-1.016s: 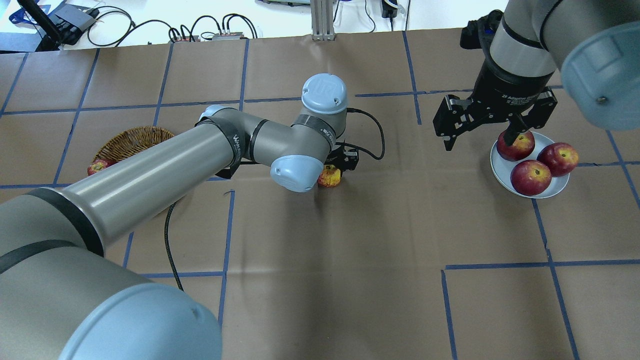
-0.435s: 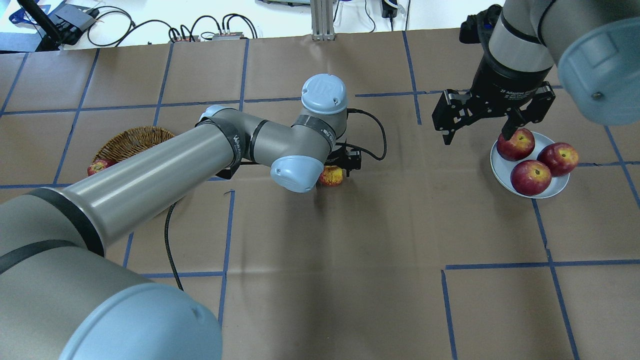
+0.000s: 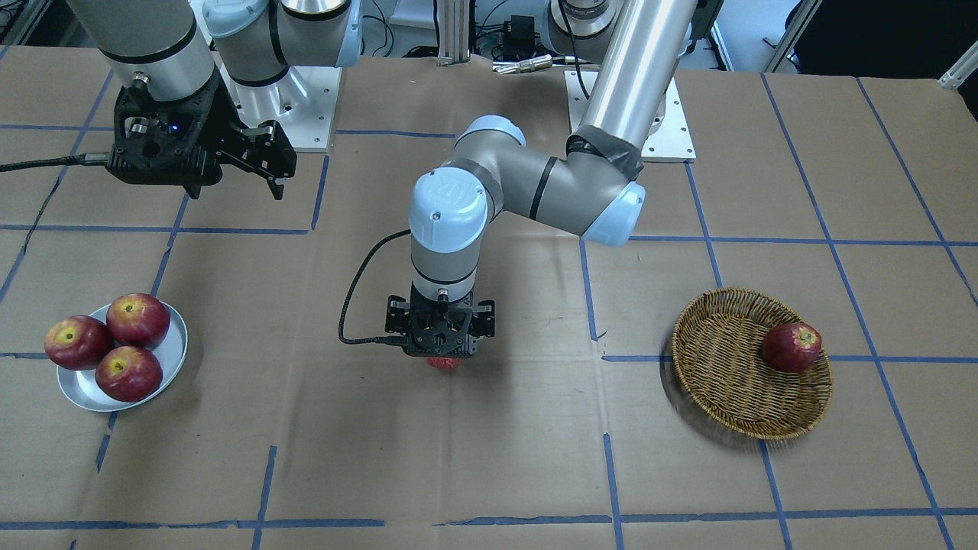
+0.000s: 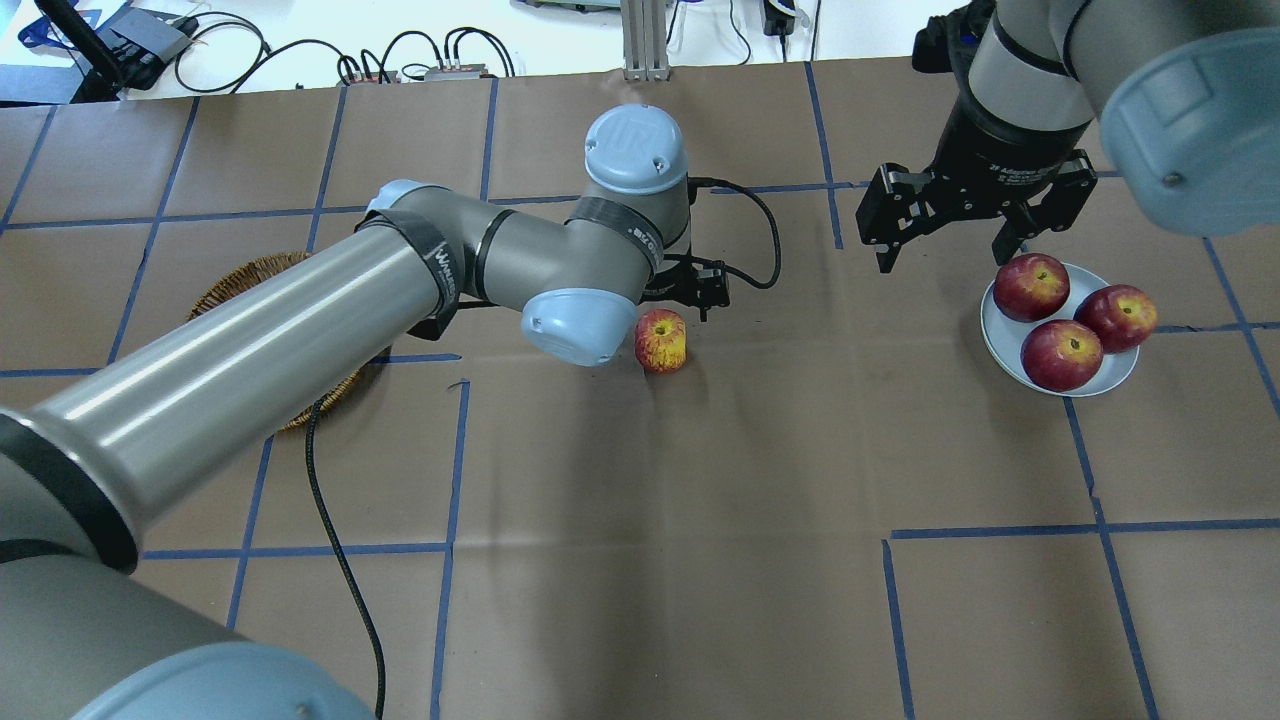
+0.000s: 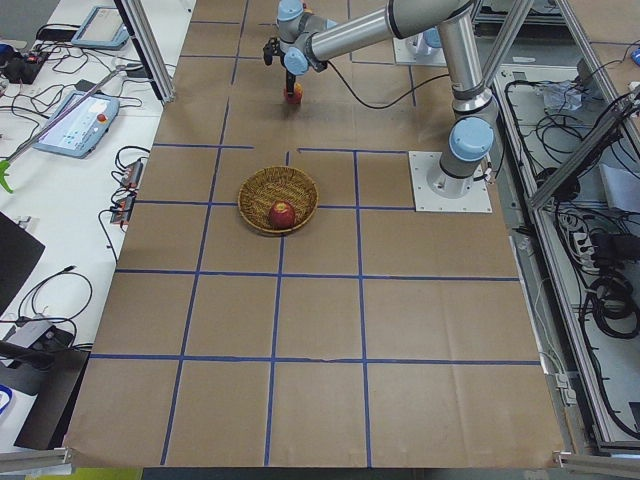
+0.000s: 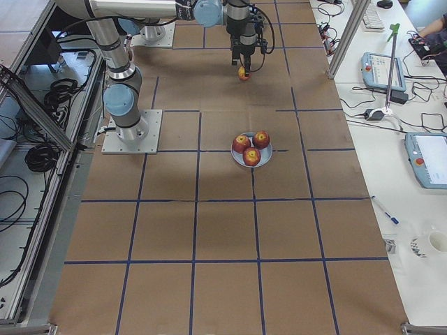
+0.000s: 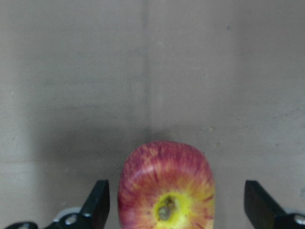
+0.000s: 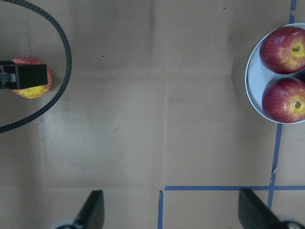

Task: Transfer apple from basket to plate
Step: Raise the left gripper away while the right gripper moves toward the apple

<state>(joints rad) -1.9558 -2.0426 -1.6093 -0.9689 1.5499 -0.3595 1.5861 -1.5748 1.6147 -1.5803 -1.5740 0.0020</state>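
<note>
The pinkish-orange apple (image 4: 661, 340) with a yellow stem patch stands on the brown paper at mid-table, outside the basket and the plate. My left gripper (image 3: 442, 336) hangs just above it, open. In the left wrist view the apple (image 7: 166, 191) sits between the spread fingers (image 7: 97, 205) without touching them. The wicker basket (image 3: 718, 367) holds one dark red apple (image 3: 792, 347). The grey plate (image 4: 1000, 345) holds three dark red apples. My right gripper (image 4: 945, 240) is open and empty, above the table just beyond the plate.
The left arm's black cable (image 4: 765, 250) loops over the table near the apple. In the overhead view the left arm covers most of the basket (image 4: 240, 285). Blue tape lines cross the paper. Both arm bases stand at the table's robot side.
My left arm has lifted and drawn back from the apple, which stays on the paper and now shows in full. My right gripper has barely moved.
</note>
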